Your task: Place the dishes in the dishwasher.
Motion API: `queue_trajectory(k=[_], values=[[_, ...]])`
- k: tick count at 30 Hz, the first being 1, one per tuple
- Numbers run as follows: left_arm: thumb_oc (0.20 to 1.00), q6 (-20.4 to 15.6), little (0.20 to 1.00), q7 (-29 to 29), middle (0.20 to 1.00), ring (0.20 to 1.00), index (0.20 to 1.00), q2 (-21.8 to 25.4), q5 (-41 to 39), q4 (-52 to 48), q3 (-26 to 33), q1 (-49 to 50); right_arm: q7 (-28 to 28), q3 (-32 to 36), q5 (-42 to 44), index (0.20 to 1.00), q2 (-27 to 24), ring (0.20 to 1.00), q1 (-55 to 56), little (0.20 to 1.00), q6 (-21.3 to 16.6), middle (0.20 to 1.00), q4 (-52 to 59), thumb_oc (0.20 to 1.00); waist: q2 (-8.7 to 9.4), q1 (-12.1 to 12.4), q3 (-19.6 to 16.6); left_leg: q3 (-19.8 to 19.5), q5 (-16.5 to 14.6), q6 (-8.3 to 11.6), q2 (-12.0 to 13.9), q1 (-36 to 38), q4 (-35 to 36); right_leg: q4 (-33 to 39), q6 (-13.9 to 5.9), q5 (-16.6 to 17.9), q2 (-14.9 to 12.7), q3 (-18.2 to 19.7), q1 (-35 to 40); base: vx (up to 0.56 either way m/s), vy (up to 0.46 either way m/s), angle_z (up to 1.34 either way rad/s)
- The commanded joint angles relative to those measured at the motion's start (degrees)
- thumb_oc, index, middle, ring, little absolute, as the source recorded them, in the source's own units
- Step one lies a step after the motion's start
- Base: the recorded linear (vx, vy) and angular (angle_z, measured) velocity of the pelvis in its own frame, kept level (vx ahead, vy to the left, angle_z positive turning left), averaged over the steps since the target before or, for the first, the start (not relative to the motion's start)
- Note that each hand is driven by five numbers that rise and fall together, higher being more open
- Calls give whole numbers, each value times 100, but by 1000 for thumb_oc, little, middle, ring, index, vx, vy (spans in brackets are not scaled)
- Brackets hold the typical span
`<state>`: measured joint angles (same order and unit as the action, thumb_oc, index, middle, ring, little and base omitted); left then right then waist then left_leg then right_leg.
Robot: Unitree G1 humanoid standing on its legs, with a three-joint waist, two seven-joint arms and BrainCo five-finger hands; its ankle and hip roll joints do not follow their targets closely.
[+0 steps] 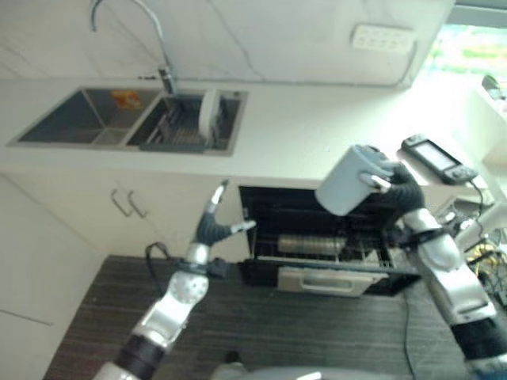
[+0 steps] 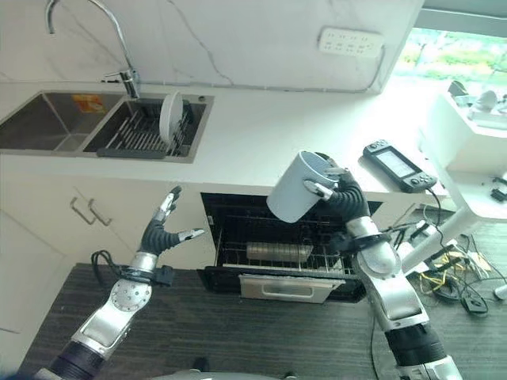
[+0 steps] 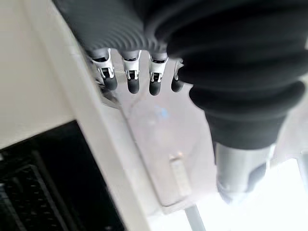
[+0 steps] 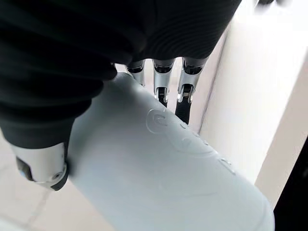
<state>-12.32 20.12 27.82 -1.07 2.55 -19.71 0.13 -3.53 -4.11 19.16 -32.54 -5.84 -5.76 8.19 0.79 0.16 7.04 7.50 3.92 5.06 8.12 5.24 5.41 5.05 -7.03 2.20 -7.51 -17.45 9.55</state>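
1. The counter runs above the open dishwasher, whose rack is pulled out.
2. The sink holds a white plate upright.
3. The right hand grips a pale blue cup, tilted, above the dishwasher.
4. The left hand hangs open-fingered and empty, left of the dishwasher.

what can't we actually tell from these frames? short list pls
- Dishwasher interior: in the eye views the cup and right hand cover part of the opening; the rest is too dark to say which rack slots are free.
- Cup's inside: only partly visible in the eye views; the right wrist view shows its outer wall.
- Sink: one plate stands in the rack; the other basin is too small to read.
- Left hand: open, empty.
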Motion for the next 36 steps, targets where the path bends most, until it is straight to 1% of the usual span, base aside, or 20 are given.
queue_trajectory(k=[1,4,5,7,9,12,13,17,18,19,22,27,30,31,36], values=[[1000,-290,1000,17,1000,1000,1000,185,203,-143,-28,-283,-108,-17,-10,200,-182,200,-494,200,-607,200,308,200,180,112,-90,108,-371,126,391,250,-41,-168,-384,-125,-469,474,-30,16,-25,-12],[1000,-401,1000,-208,1000,1000,1000,257,249,-74,-59,-281,83,-26,-398,200,-389,200,-532,200,-447,200,30,200,201,129,-46,110,-329,141,413,228,-44,-238,-380,-156,-460,504,-53,13,-32,-11],[1000,-433,1000,-288,1000,1000,1000,294,297,-73,-99,-295,131,-74,-479,200,-519,200,-591,200,-362,200,-136,200,213,143,-26,96,-319,145,422,213,-55,-265,-381,-169,-454,510,-60,35,-60,-1],[1000,-502,1000,-590,1000,1000,1000,517,267,-123,-165,-302,378,-158,-414,200,-945,200,-666,200,-238,200,-619,200,286,215,65,43,-273,178,483,117,-121,-404,-388,-245,-441,496,-84,37,-126,0],[1000,-666,1000,-724,1000,1000,1000,640,354,-94,-213,-333,409,-234,-531,200,-989,200,-616,200,-249,200,-853,200,373,253,135,5,-250,200,532,20,-179,-425,-397,-236,-415,486,-107,-11,-171,0],[1000,-768,1000,-953,1000,1000,1000,880,525,-82,-318,-567,257,-564,-720,200,-1042,200,-825,200,-313,200,-1289,200,527,355,283,-98,-243,220,597,-232,-354,-405,-400,-193,-357,466,-165,-69,-217,3],[1000,-799,1000,-1092,1000,1000,1000,1005,603,-56,-378,-698,194,-703,-673,200,-1073,200,-986,200,-284,200,-1480,200,588,406,385,-165,-248,235,623,-406,-527,-422,-398,-168,-338,466,-209,-82,-207,11],[1000,-799,1000,-1450,1000,1000,1000,1247,878,3,-609,-986,1,-1025,-700,200,-993,200,-1386,200,-324,200,-2054,200,648,484,605,-305,-283,261,649,-807,-929,-464,-397,-131,-323,483,-311,-66,-115,3],[1000,-805,1000,-1637,1000,1000,1000,1390,967,-11,-727,-1082,-56,-1132,-638,200,-974,200,-1546,200,-308,200,-2246,200,650,508,677,-336,-287,261,635,-928,-1016,-441,-407,-123,-318,502,-322,-64,-51,1],[1000,-757,1000,-1783,1000,1000,1000,1443,1037,-14,-801,-1142,-39,-1157,-625,200,-954,200,-1614,200,-314,200,-2379,200,633,510,708,-339,-282,264,625,-972,-1031,-424,-415,-116,-321,497,-328,-56,-11,3],[1000,-792,1000,-2090,1000,1000,1000,1709,1283,20,-1138,-1332,-49,-1357,-519,200,-909,200,-1834,200,-329,200,-2834,200,543,515,776,-342,-258,250,546,-1074,-1031,-338,-465,-81,-372,499,-335,-49,34,2],[1000,-762,1000,-2209,1000,1000,1000,2051,1395,136,-1646,-1975,-118,-1658,-378,200,-982,200,-2408,200,-382,200,-3411,200,365,491,969,-420,-209,289,471,-1440,-1217,-387,-479,-43,-456,504,-569,-99,35,2],[1000,-736,1000,-2124,1000,1000,1000,2183,1425,271,-1911,-2328,-172,-1837,-267,200,-980,200,-2838,200,-352,200,-3809,200,236,484,1086,-433,-186,300,404,-1599,-1227,-375,-487,-33,-502,528,-703,-126,50,0],[1000,-696,1000,-2038,1000,1000,1000,2254,1400,302,-2032,-2546,-209,-1934,-218,200,-1014,200,-3119,200,-341,200,-4048,200,168,488,1190,-448,-177,302,362,-1739,-1236,-383,-496,-15,-532,547,-847,-192,47,-2],[1000,-631,1000,-1780,1000,1000,1000,2273,1440,371,-2180,-2888,-214,-2096,-125,200,-1108,200,-3776,200,-247,200,-4616,200,-16,485,1422,-432,-139,308,288,-2021,-1261,-430,-478,11,-581,591,-1145,-118,41,-4]])
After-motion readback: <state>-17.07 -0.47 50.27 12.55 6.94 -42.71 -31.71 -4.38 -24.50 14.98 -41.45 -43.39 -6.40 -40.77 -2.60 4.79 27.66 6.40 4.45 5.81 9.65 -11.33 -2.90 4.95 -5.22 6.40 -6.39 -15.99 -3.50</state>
